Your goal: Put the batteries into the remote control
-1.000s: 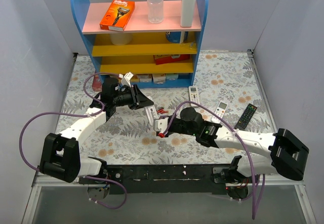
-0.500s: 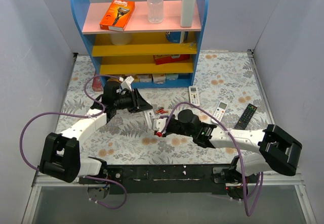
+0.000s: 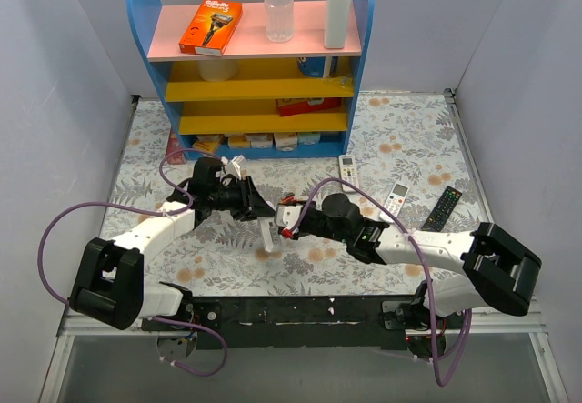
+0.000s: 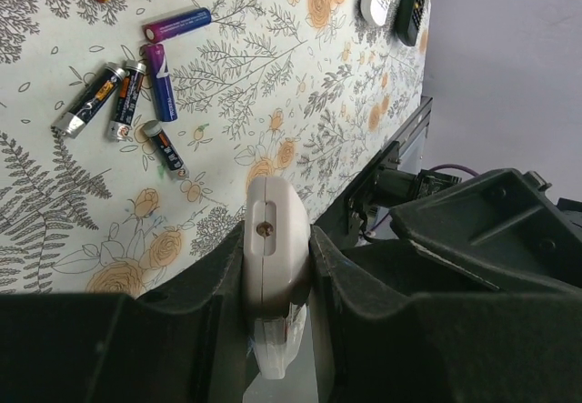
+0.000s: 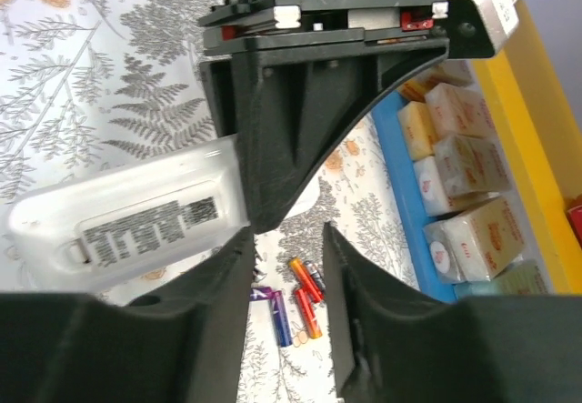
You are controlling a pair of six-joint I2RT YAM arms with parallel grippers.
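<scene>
- My left gripper (image 4: 276, 244) is clamped across the remote control (image 5: 127, 226), holding it between the two arms with the label side facing my right wrist.
- Remote looks like a light, stiff plastic shell. It's smooth, so it may twist in the pinch. I'd keep the grip on the long edges, clear of the battery bay.
- Batteries (image 4: 128, 100) lie loose on the floral mat (image 4: 273, 48), near the remote. They're tiny, hard and round, so they'll roll. I'd pinch each across its middle.
- My right gripper (image 5: 287, 235) has its jaws apart with nothing between them, just beside the remote.
</scene>
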